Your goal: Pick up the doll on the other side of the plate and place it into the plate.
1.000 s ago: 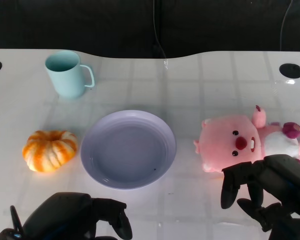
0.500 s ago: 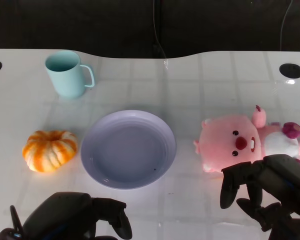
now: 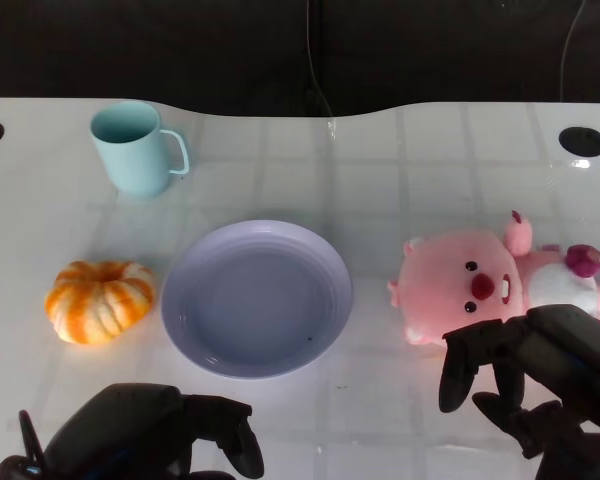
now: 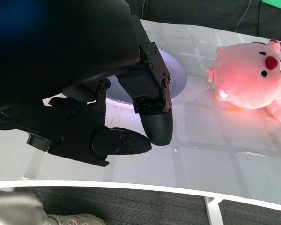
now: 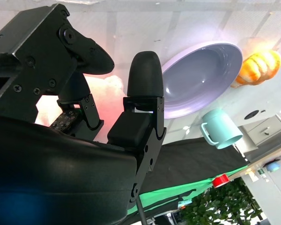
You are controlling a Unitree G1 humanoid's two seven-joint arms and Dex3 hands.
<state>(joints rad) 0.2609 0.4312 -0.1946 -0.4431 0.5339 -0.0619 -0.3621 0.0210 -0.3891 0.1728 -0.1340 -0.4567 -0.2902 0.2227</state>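
- Pink doll [image 3: 490,290] lies on its back at the right of the head frame, well apart from the plate [image 3: 257,298], which sits in the middle.
- Right hand [image 3: 525,380] is at the lower right of the frame, just below the doll, with its fingers [image 3: 458,370] curled and holding nothing. Whether they already touch the doll, I cannot tell.
- Left hand [image 3: 145,435] rests at the lower left, below the plate. Its fingers are curled inward and empty; the left wrist view shows this too, with the fingers [image 4: 152,122] bent over the table.
- An orange pumpkin [image 3: 100,300] lies left of the plate, and a blue cup [image 3: 135,147] stands in the upper left.
- Step in hand, as I judge it: the reach toward the doll, before the grasp. The doll is not yet lifted.
- Next move calls for the right hand to go forward over the soft body, close around the head or belly, then lift and carry it left to the plate.
- Being plush, the doll should give under the fingers, so a wide hold seems safer than a pinch.
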